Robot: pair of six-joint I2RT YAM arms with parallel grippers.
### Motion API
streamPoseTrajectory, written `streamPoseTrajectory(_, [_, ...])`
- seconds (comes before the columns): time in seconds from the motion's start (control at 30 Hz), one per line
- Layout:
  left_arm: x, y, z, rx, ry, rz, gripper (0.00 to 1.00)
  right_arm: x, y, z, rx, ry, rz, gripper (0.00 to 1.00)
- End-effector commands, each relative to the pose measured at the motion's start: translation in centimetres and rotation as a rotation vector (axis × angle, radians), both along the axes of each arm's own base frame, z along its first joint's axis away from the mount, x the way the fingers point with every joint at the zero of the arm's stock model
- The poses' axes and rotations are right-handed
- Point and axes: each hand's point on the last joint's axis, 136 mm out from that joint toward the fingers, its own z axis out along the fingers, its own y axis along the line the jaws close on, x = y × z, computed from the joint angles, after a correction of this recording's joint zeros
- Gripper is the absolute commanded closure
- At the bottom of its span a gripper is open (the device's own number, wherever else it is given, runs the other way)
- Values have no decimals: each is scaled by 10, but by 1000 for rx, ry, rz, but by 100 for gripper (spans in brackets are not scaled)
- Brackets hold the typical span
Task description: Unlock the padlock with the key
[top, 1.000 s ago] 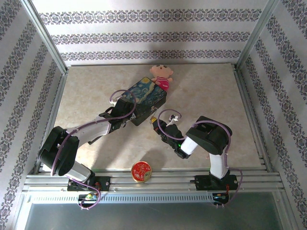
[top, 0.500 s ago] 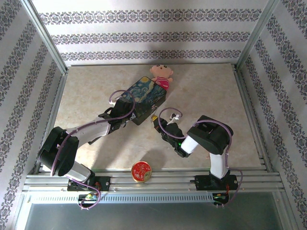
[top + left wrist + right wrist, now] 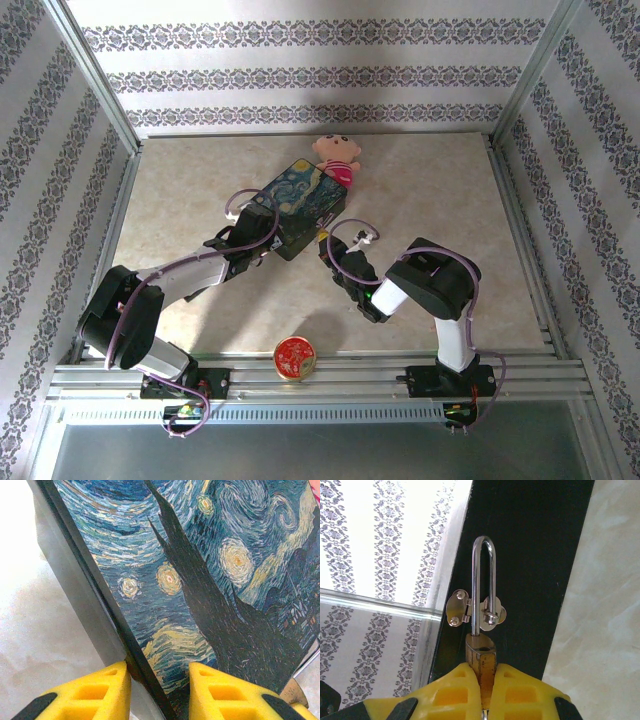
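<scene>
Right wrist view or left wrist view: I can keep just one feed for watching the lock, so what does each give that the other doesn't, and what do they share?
Right wrist view adds: the padlock's shackle through the hasp on the black side of the tin box, and the right end effector shut on what looks like the key under the lock. Left wrist view adds: the box's painted lid, with the left end effector straddling its edge. Shared: the padlock, the box, yellow fingers, the pale table.
</scene>
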Motion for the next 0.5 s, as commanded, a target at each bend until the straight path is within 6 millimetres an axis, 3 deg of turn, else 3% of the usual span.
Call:
streamPoseTrajectory(0.0, [-47, 28, -63, 118, 248, -3, 70, 3, -13, 11, 16, -47, -53, 100])
streamPoseTrajectory(0.47, [-48, 37, -61, 134, 244, 18, 70, -3, -34, 12, -31, -54, -79, 100])
